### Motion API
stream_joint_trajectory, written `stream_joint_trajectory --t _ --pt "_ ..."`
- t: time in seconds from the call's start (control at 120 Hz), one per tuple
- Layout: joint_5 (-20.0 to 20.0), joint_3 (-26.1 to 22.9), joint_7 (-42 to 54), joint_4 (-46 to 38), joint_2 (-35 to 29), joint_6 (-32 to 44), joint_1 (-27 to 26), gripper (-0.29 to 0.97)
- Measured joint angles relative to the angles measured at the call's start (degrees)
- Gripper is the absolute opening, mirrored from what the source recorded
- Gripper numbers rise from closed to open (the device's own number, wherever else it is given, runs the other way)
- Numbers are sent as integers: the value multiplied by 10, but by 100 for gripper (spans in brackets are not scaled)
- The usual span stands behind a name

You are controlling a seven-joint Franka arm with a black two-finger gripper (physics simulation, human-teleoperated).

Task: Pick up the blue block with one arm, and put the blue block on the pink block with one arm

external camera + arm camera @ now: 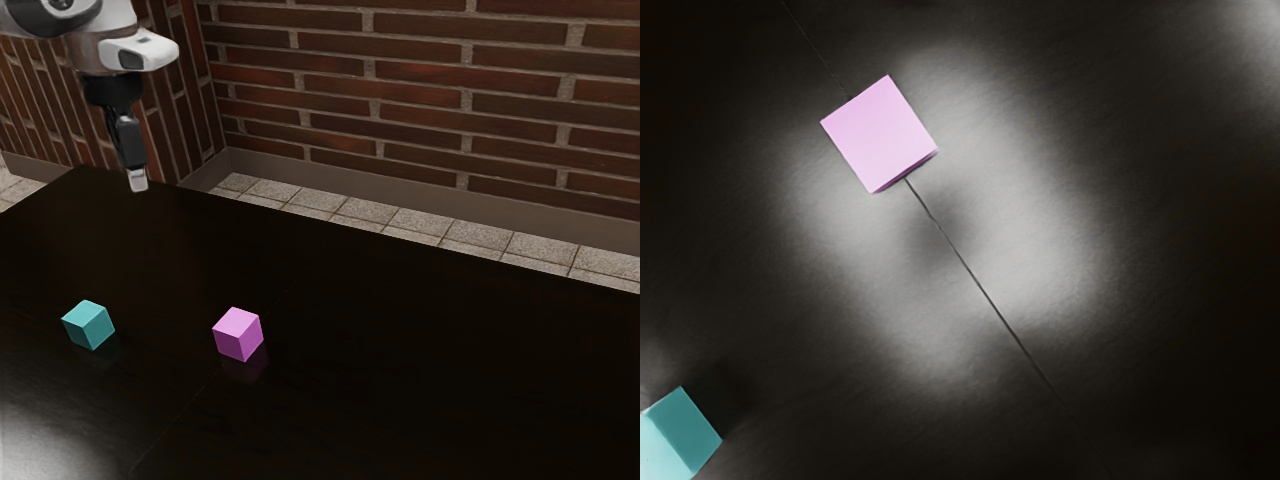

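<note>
Tool (137, 180) hangs high over the far corner of the tabletop (400, 350), at the exterior view's upper left. It points straight down and is well apart from both blocks. I cannot tell from this angle whether it is open or closed.

The tabletop is dark and glossy and takes up most of the exterior view. Its far edge runs on a slant from under the tool toward the exterior view's right. Bare surface stretches wide on the exterior view's right and toward the near side. Beyond the far edge stands a brick wall (420, 90), which turns a corner just behind the arm. A strip of tiled floor (450, 232) lies between the wall's foot and the tabletop's edge.

In the wrist view a thin straight seam (980, 285) crosses the tabletop (1120, 250), with pale reflections on either side of it.

The pink block (238, 333) rests flat on the tabletop, turned at an angle to the far edge. In the wrist view the pink block (878, 133) sits across the seam.

The blue block (88, 324) also sits flat on the tabletop, near the pink block on the exterior view's left, with a bare gap between them. In the wrist view the blue block (675, 432) lies clear of the seam.
</note>
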Motion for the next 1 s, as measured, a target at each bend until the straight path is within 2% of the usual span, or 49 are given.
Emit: stream_joint_trajectory --t 0.083,0.2,0.317,0.408,0.5,0.733,1.0 --pt "7 -1 21 -2 -4 16 1 68" --pt "13 2 49 -91 -56 27 17 68" --pt "24 10 122 -166 -75 48 136 68" --pt "36 55 204 -239 -84 120 159 68" --pt "42 83 281 -231 -54 173 166 68" --pt "86 90 450 -264 13 306 170 68" --pt "50 91 606 -264 91 418 209 68"
